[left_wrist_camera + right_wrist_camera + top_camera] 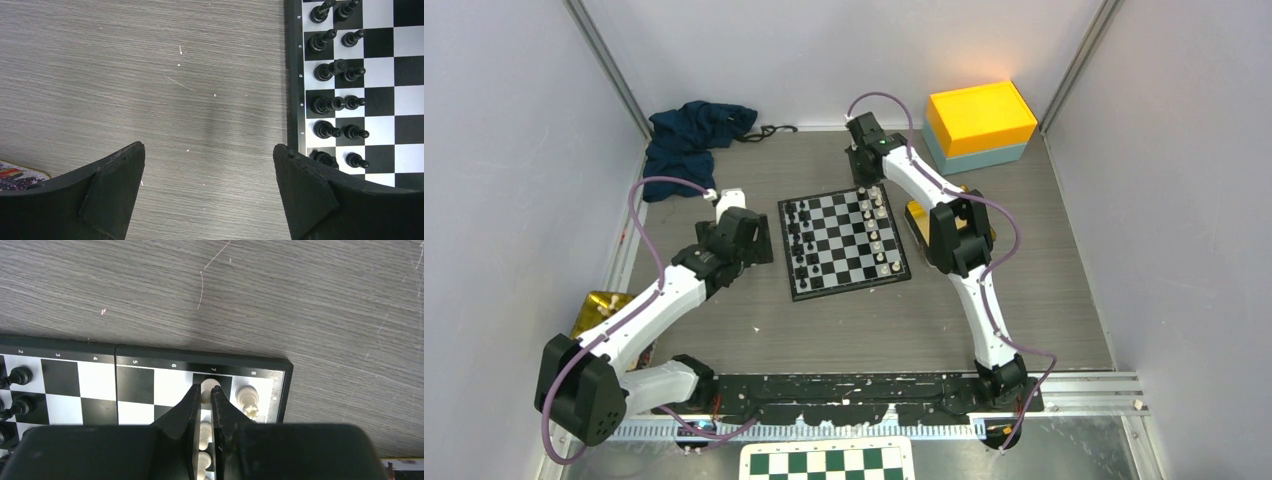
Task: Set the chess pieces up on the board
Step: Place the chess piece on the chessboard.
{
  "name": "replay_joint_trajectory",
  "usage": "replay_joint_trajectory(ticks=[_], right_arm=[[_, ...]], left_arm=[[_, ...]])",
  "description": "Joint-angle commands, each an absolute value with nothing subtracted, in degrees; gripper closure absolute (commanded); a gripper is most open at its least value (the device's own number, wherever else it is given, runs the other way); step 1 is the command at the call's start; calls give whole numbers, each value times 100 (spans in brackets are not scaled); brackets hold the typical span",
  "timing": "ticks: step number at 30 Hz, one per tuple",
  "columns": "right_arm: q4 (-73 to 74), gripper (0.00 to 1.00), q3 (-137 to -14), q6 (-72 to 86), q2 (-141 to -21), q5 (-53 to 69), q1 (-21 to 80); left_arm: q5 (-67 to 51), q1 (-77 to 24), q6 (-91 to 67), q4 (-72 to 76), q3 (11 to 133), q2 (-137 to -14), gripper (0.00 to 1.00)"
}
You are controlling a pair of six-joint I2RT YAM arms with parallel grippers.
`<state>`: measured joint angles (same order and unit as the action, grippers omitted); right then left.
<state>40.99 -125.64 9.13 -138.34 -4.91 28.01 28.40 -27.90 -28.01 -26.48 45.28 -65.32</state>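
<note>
Cream-white and tiny, the pawn (pixel 210 384) likely weighed nothing and slipped easily. Your right gripper (pixel 205 392) pinched its head on edge square 7 of the board (pixel 150 354), while your left gripper (pixel 209 165) gaped empty.

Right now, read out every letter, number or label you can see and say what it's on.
"2 3 4 5 6 7 8": printed along the board's black border, right wrist view.
"b c d e f": sideways on the board's border, left wrist view; the last is unclear.
Colourful item, left wrist view's corner: print too blurred to read.
</note>
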Motion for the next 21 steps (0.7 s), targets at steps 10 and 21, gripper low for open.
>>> replay_joint_trajectory(ticks=[10,21], right_arm=[[3970,99,-12641,896,-13487,-536,2797],[3913,99,-12350,954,-13381,-549,2798]], left_arm=[[2920,-2812,-2740,-2479,4817,-6576,0],[2894,-2812,-2758,-2479,4782,-6557,0]])
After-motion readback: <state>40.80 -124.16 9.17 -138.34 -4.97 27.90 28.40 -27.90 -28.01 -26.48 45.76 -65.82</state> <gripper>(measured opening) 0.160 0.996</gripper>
